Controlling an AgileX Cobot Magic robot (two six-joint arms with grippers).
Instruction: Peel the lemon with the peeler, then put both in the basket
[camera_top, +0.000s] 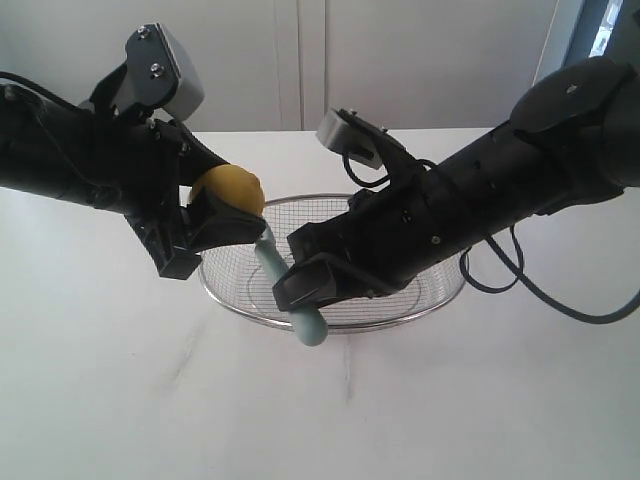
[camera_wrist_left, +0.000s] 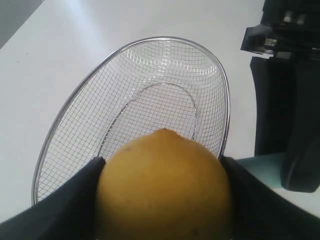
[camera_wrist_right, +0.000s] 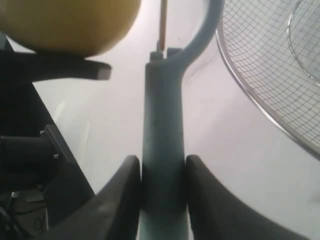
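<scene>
My left gripper (camera_top: 236, 203) is shut on the yellow lemon (camera_top: 230, 188) and holds it in the air over the near-left rim of the wire basket (camera_top: 432, 303). In the left wrist view the lemon (camera_wrist_left: 162, 185) fills the space between the dark fingers (camera_wrist_left: 75, 200), nubbed tip toward the basket (camera_wrist_left: 165, 38). My right gripper (camera_top: 300, 282) is shut on the teal handle of the peeler (camera_top: 292, 300). The peeler's head reaches up to just below the lemon. In the right wrist view the handle (camera_wrist_right: 162, 125) stands between both pads (camera_wrist_right: 125, 190), and the lemon (camera_wrist_right: 70, 25) hangs beside the head.
The basket (camera_wrist_right: 270, 65) rests on a white table (camera_top: 150, 400) with nothing inside it. Both black arms crowd over the basket. A dark cable (camera_top: 560, 300) trails from the right arm onto the table. A pale wall stands behind.
</scene>
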